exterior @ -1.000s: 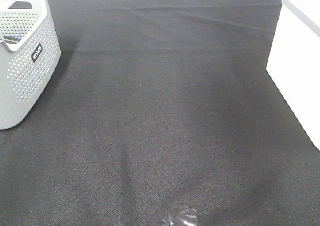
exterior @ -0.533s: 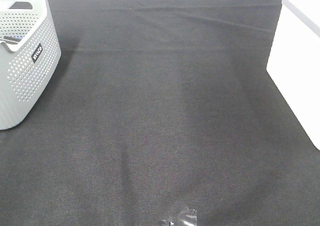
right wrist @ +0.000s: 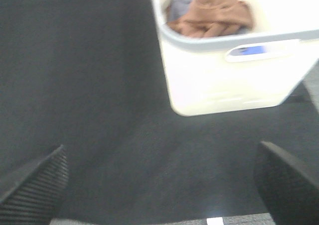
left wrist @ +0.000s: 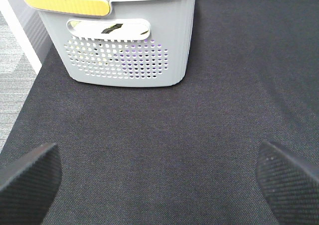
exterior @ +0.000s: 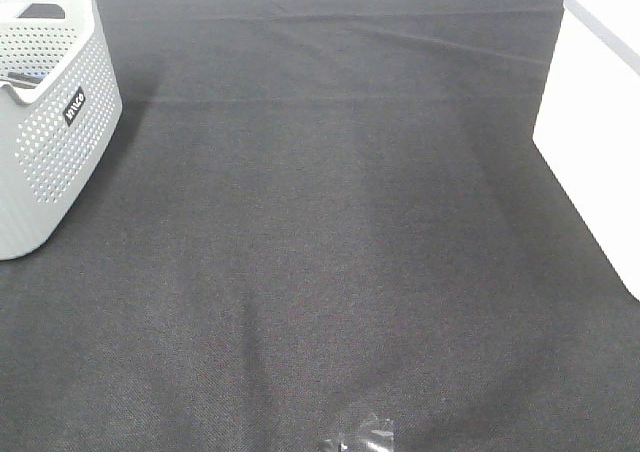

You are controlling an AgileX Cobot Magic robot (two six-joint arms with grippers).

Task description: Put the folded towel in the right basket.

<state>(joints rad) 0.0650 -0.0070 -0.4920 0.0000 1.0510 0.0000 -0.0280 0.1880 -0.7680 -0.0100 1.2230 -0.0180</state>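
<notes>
The right basket (exterior: 590, 142) is white and stands at the right edge of the black cloth table. In the right wrist view (right wrist: 224, 80) it holds a bunched brown towel (right wrist: 214, 13) on top of a grey-blue cloth (right wrist: 180, 3). My right gripper (right wrist: 159, 180) is open and empty, back from that basket over bare cloth. My left gripper (left wrist: 159, 180) is open and empty, facing the grey perforated basket (left wrist: 129, 56). Neither gripper shows in the high view. No towel lies on the table.
The grey perforated basket (exterior: 50, 142) stands at the far left and holds a yellow item (left wrist: 65, 3) and dark things. A small shiny object (exterior: 360, 437) sits at the table's front edge. Grey floor (left wrist: 15, 60) lies past the table's left edge.
</notes>
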